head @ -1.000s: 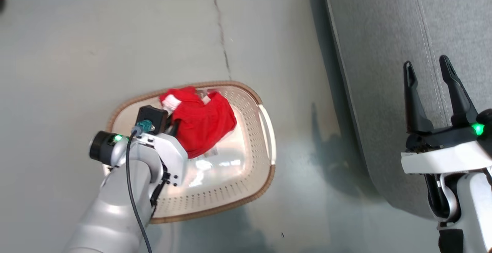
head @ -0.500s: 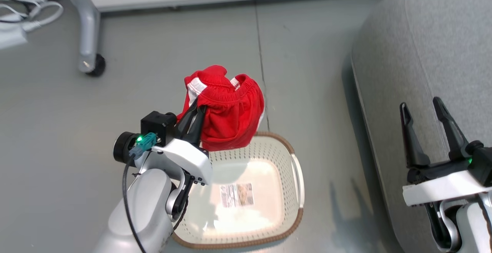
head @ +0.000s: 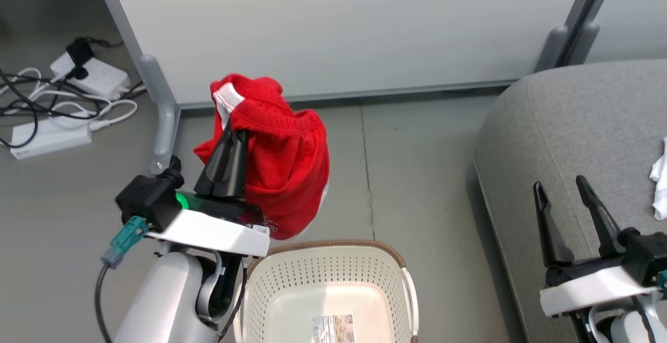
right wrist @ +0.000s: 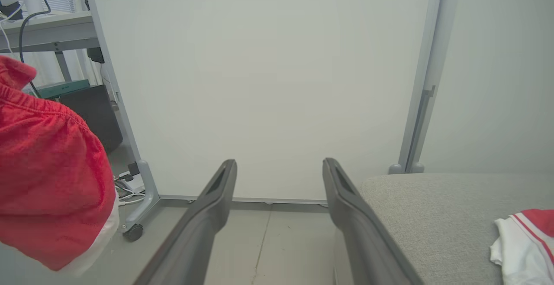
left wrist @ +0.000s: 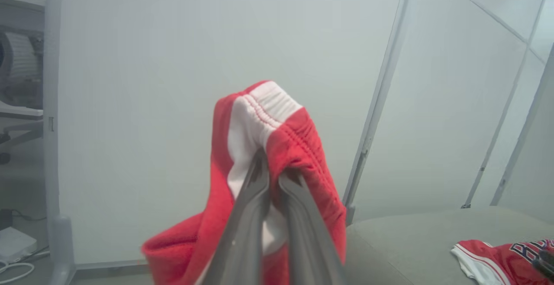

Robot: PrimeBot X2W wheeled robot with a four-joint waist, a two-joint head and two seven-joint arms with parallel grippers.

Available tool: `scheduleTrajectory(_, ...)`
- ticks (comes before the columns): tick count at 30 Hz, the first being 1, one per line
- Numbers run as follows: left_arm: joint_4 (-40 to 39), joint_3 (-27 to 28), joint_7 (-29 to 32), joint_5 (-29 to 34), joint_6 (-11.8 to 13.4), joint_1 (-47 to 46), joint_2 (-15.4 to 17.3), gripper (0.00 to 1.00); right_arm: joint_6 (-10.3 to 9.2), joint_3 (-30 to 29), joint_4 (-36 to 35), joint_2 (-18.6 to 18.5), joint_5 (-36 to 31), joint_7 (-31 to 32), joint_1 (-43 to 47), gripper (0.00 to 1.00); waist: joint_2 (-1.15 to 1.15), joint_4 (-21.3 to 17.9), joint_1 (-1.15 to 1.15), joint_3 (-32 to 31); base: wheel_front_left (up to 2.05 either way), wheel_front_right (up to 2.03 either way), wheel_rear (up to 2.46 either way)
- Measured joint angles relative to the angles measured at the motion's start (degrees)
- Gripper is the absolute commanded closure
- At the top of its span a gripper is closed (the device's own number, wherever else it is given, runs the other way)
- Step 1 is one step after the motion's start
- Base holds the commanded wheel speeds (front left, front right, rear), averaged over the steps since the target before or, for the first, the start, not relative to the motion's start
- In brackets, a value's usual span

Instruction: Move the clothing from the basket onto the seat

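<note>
Pale partition panel (head: 338, 30) closes the far side, its grey legs standing on the floor. The seat (head: 573, 124) takes the right, its rounded edge running from near to far. Between panel, seat and basket lies a strip of bare grey floor (head: 417, 176), the open room for travel. Power strips and cables (head: 62, 103) crowd the far left.

The basket (head: 333, 243) stands at near centre, with a printed label on its bottom.

The left arm rises just left of the basket, wrist level, fingers pointing up and far. The left gripper (head: 234, 137) is clamped on the waistband of the clothing (head: 286, 166), which drapes to the right of the fingers, above the floor beyond the basket's far rim.

The right gripper (head: 560, 184) hangs over the seat's near edge, jaws spread wide and empty. A second garment (left wrist: 502, 259), red and white with lettering, lies on the seat to its right.
</note>
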Motion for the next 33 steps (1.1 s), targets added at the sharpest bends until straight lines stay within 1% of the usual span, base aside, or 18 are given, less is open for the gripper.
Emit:
scheduleTrajectory(5,-8.3,1.6,0.0,-0.2,0.1,1.2,0.0,1.0,0.0,-0.3,-0.3,1.0,1.0,0.0,1.5,0.0,0.0,0.1,0.0,-2.4,0.0,0.0,0.0)
scheduleTrajectory(9,-15.2,1.3,0.0,-0.2,0.1,1.2,0.0,1.0,0.0,-0.7,-1.0,1.5,1.4,0.0,2.4,0.0,0.0,0.2,0.0,-2.9,0.0,0.0,0.0)
scheduleTrajectory(12,-19.6,0.3,0.0,0.5,0.4,0.8,0.0,1.0,0.0,-0.6,-1.2,2.1,1.5,0.0,3.5,0.0,0.0,0.1,0.0,-3.3,0.0,0.0,0.0)
scheduleTrajectory(13,-20.6,-0.3,0.0,1.8,0.4,0.5,0.0,1.0,0.0,-0.7,-1.1,2.3,1.5,0.0,3.7,0.0,0.0,0.1,0.0,-3.4,0.0,0.0,0.0)
scheduleTrajectory(15,-21.8,-2.3,0.0,3.7,0.4,-0.4,0.0,1.0,0.0,-0.7,-1.1,2.5,1.5,0.0,3.8,0.0,0.0,-0.1,0.0,-3.5,0.0,0.0,0.0)
scheduleTrajectory(17,-23.0,-4.4,0.0,3.8,0.5,-1.5,0.0,1.0,0.0,-0.7,-0.9,2.6,1.5,0.0,3.8,0.0,0.0,-0.3,0.0,-3.7,0.0,0.0,0.0)
scheduleTrajectory(21,-23.4,-9.5,0.0,3.0,0.4,-2.9,0.0,1.0,0.0,-0.8,-0.8,2.8,1.5,0.0,3.8,0.0,0.0,-0.7,0.0,-4.2,0.0,0.0,0.0)
scheduleTrajectory(26,-18.8,-17.4,0.0,3.3,-0.2,-3.0,0.0,1.0,0.0,-0.9,-0.8,2.8,1.4,0.0,3.8,0.0,0.0,-1.3,0.0,-4.8,0.0,0.0,0.0)
scheduleTrajectory(29,-17.7,-19.7,0.0,1.2,0.3,-3.0,-0.1,1.0,0.0,-1.0,-0.9,3.1,1.3,0.0,3.7,0.0,0.0,-2.0,0.0,-4.9,0.0,0.0,0.0)
scheduleTrajectory(33,-17.1,-20.2,0.0,0.0,0.9,-3.0,0.0,1.0,0.0,-1.0,-1.1,3.1,1.2,0.0,3.7,0.0,0.0,-2.6,0.0,-4.7,0.0,0.0,0.0)
